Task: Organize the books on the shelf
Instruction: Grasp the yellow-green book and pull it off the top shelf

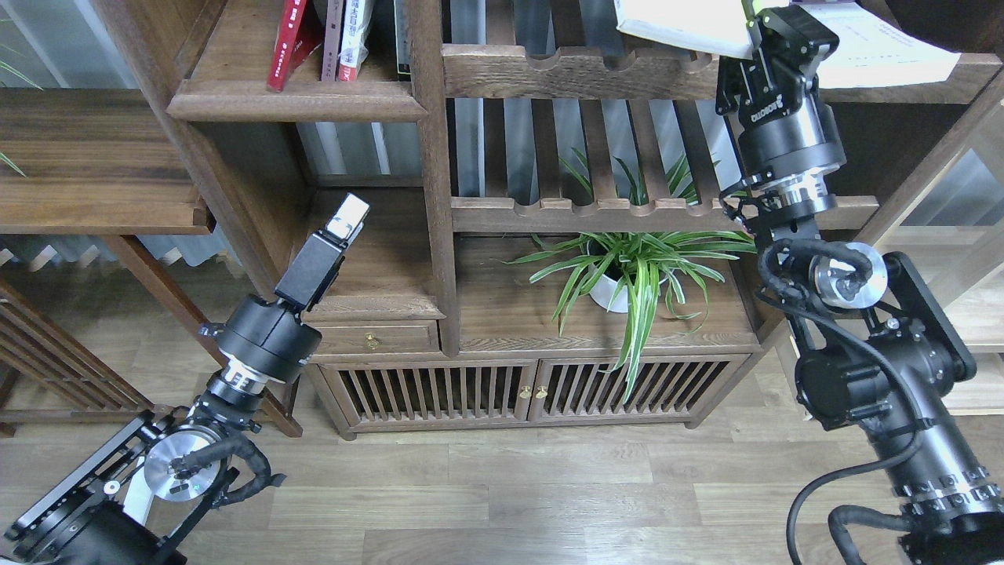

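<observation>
While the right arm reaches up to the top of the view, its right gripper (759, 17) grasps the near right corner of the large book (681, 25), of which only the white lower part of the cover and the page edge show here. That book hangs tilted above the slatted shelf (576, 72) with the scalloped front rail, at the upper middle of the scene. Just to the right of the gripper, the pale book (886, 49) lies flat on the upper right shelf, its near corner sticking out past the front edge.

At the upper left, the solid shelf (298, 100) with the rounded front edge holds a red book (285, 43) leaning to the right, with two thinner volumes (345, 39) standing just beside it.

The left gripper (347, 216) is raised in front of the lower left compartment, well apart from any book; its pale tip is seen end-on, so I cannot tell whether it is released or clenched.

A potted plant (627, 271) stands on the cabinet top, below the slats.
</observation>
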You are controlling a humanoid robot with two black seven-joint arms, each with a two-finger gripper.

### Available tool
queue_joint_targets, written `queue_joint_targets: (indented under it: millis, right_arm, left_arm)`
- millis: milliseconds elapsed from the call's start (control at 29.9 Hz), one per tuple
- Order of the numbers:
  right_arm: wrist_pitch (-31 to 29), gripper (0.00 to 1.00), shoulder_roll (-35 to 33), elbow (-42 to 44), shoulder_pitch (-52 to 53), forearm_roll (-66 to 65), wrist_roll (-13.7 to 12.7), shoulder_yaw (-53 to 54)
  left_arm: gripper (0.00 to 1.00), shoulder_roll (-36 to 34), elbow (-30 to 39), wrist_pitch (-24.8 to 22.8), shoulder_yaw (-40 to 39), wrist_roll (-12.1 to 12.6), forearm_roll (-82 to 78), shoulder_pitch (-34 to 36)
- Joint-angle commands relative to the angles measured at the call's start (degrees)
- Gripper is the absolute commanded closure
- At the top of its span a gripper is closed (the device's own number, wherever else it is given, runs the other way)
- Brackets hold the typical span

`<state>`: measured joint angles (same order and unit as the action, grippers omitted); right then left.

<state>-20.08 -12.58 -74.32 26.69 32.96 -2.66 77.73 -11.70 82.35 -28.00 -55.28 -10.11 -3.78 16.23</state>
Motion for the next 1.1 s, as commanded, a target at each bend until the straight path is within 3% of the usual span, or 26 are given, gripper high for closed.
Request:
queue_joint_targets:
  millis: [0,234,1070]
  right_arm:
    - [-2.85,0.99,-0.16,-0.30,-0.94,0.00,0.02,-0.21]
    - [-7.92,0.99,-1.13,-0.47,-4.01,-0.44,0.02,-0.30]
    - [-7.92,0.99,-1.66,-1.27,-14.30,-0.53,0.11,-3.29]
  left_arm:
    - [0.01,-0.08,0.00,0.00,0.00,0.00,0.00,-0.06]
    - [0.01,-0.08,0.09,0.00,0.18,0.00,-0.17,-0.06]
    - [0.01,-0.43,0.44,0.00,0.35,0.00,-0.79,-0.15]
